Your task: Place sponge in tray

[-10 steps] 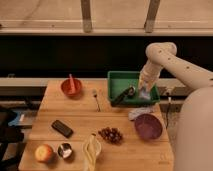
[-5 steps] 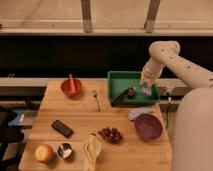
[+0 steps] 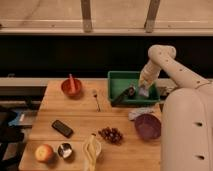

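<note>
The green tray (image 3: 120, 79) stands at the back right of the wooden table. My gripper (image 3: 144, 90) hangs from the white arm over the tray's right half, well above the table top. A small pale bluish thing, which looks like the sponge (image 3: 144, 93), sits right at the gripper's tip; I cannot tell whether it is held or resting in the tray. A dark long object (image 3: 122, 95) lies slanted in the tray to the left of the gripper.
On the table are a red bowl with a utensil (image 3: 71, 86), a spoon (image 3: 96, 99), a black phone (image 3: 62, 128), grapes (image 3: 111, 134), a purple bowl (image 3: 147, 125), a pale wrapper (image 3: 140, 112), an apple (image 3: 44, 152), a metal cup (image 3: 65, 149) and a banana (image 3: 92, 150).
The arm has shifted a little to the left and lower, so the gripper now sits lower over the tray.
</note>
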